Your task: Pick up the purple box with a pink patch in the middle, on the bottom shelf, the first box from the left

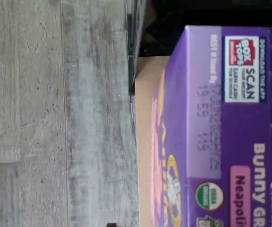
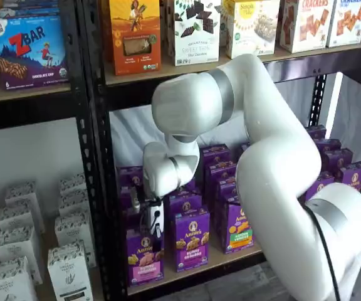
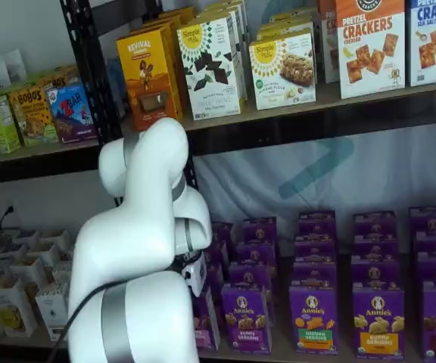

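Glossy purple box (image 2: pixel 145 258) stands on the pale wooden bottom shelf (image 2: pixel 230 258); fingers' (image 2: pixel 153 229) state unclear.

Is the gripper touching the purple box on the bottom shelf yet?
Cannot tell: in a shelf view the gripper hangs right over the purple box, fingertips hidden.

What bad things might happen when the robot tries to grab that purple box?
1. The purple box stands at the front edge of the bottom shelf, so a nudge might tip it off onto the floor.
2. Another purple Annie's carton stands close beside it, so the gripper might bump that one or catch it too.
3. The fingers are hard to see against the boxes, so the grab might be off-centre and slip.
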Controlling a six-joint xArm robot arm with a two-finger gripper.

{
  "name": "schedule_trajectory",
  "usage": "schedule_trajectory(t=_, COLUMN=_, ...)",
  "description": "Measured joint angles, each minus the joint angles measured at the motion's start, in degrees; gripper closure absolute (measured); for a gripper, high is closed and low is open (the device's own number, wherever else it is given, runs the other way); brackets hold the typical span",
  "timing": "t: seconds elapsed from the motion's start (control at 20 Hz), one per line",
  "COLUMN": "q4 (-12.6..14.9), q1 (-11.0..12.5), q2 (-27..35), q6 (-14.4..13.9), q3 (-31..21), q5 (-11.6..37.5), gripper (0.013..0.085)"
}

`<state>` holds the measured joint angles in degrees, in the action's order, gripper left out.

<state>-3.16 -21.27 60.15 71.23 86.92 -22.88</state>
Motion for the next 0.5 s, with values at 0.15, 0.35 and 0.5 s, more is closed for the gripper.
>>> schedule_trajectory(t=0.15, q4=-0.2, q1=0.1, q2=0.3, q6=0.3, q3=0.0, q5=0.6, gripper=0.0130)
schedule_trajectory(t=0.35, q4=-0.5, q1=0.2, q2=0.8, q6=0.6, q3=0.8, q5=-0.3, gripper=0.0130)
schedule_trajectory(t=0.5, q4=-1.0, q1=0.1, q2=1.1, q6=1.0, q3=1.4, q5=-0.9, gripper=0.0130)
